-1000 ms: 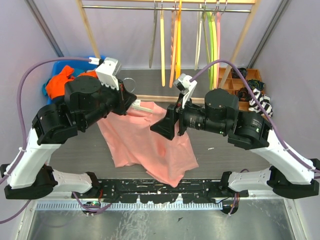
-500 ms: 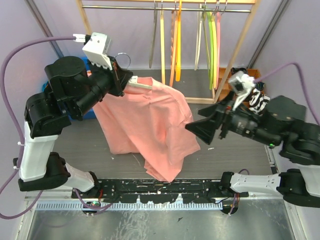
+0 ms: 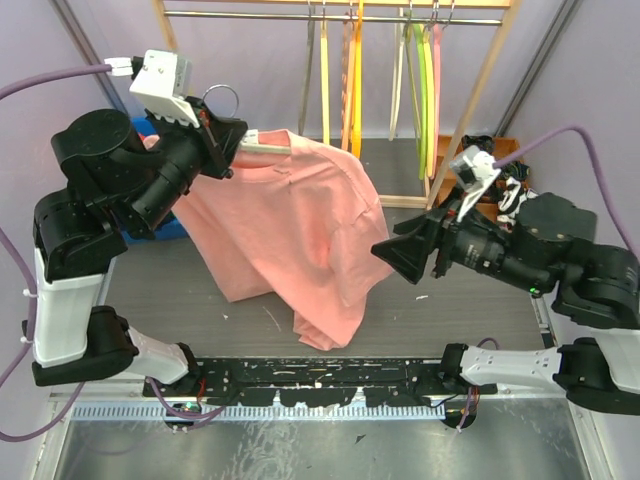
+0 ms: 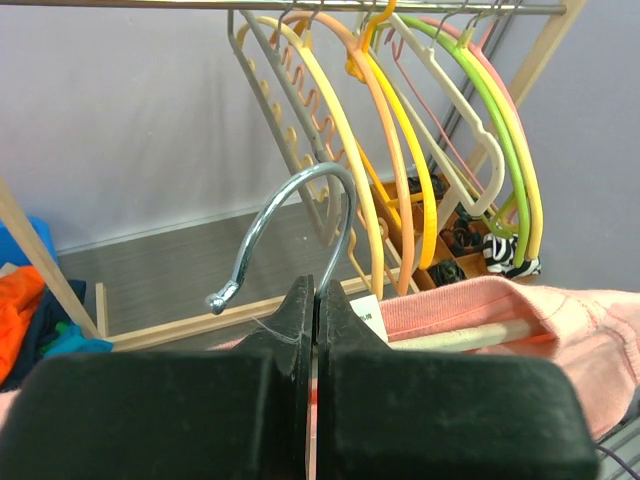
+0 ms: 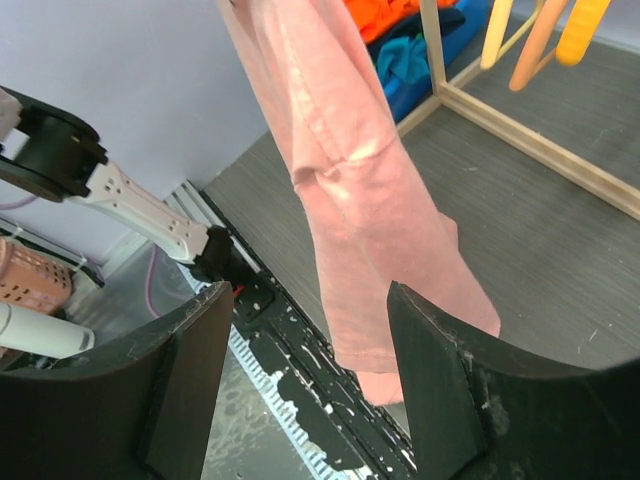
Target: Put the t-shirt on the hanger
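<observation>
- The left gripper (image 4: 315,300) has its two fingers pressed together on the neck of the hanger (image 4: 455,340), just under its one metal hook (image 4: 300,215); it holds the hanger high above the table (image 3: 170,290), hook upward.
- One pink t-shirt (image 3: 290,225) hangs from that hanger; the cream bar runs inside the collar; the cloth drapes down and to the right in wrinkles; its lowest corner reaches down near the front of the table, and whether it touches there cannot be told.
- The right gripper (image 3: 388,260) has its two fingers spread apart with nothing between them; it points at the shirt's right edge; in its own wrist view the cloth hangs ahead of the fingers.
- Behind the shirt stands one wooden rack (image 3: 482,85) with one metal rail (image 3: 260,14); spare hangers (image 3: 325,100) hang from it in beige, yellow, orange, cream, green and pink; they overlap, so the exact number cannot be told.
- At the far left sits one blue bin (image 3: 168,228) with one orange garment (image 4: 15,310).
- At the far right sits one wooden tray (image 3: 500,150) with compartments; one black-and-white striped thing (image 3: 520,195) lies at it.
</observation>
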Robot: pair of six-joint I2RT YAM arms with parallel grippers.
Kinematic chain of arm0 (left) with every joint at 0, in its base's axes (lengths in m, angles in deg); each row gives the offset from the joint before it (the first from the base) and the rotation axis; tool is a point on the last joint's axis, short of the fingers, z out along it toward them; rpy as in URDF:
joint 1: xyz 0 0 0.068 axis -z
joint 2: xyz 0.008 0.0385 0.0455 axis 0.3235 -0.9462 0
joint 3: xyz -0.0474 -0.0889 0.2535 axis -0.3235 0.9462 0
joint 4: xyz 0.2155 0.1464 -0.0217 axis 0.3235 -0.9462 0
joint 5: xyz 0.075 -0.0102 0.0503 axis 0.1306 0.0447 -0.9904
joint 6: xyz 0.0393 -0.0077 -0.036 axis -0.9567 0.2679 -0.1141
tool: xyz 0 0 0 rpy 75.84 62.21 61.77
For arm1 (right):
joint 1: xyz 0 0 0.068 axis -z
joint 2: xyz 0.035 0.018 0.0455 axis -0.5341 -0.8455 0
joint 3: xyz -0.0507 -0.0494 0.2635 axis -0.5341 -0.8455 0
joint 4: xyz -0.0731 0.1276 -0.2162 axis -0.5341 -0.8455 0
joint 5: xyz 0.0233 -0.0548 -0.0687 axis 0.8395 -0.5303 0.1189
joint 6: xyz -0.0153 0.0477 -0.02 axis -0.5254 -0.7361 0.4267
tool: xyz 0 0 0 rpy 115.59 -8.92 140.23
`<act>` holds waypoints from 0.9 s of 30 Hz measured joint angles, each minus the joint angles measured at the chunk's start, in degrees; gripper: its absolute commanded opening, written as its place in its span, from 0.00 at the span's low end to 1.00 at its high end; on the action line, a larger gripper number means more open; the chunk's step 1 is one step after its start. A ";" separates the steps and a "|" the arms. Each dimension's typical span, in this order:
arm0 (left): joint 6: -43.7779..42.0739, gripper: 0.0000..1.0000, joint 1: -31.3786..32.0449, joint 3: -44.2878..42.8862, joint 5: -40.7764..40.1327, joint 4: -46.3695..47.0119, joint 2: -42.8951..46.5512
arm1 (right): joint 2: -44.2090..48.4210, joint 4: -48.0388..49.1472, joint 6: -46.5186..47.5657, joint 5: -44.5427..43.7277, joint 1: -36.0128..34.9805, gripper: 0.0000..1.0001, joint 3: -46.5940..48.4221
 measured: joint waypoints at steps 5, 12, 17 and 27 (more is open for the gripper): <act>0.42 0.00 0.00 1.86 -0.17 1.25 1.75 | -1.46 0.46 0.00 0.00 0.00 0.65 -3.06; 0.87 0.00 0.00 4.04 -0.17 1.66 3.67 | -2.40 1.90 0.02 -3.28 0.00 0.55 -7.23; 1.05 0.00 0.00 5.46 -0.37 1.77 4.92 | -1.05 3.08 0.09 -3.82 0.00 0.32 -11.13; 1.57 0.00 0.00 8.44 -0.52 2.12 5.66 | 0.02 5.66 -0.11 -3.63 0.00 0.62 -12.02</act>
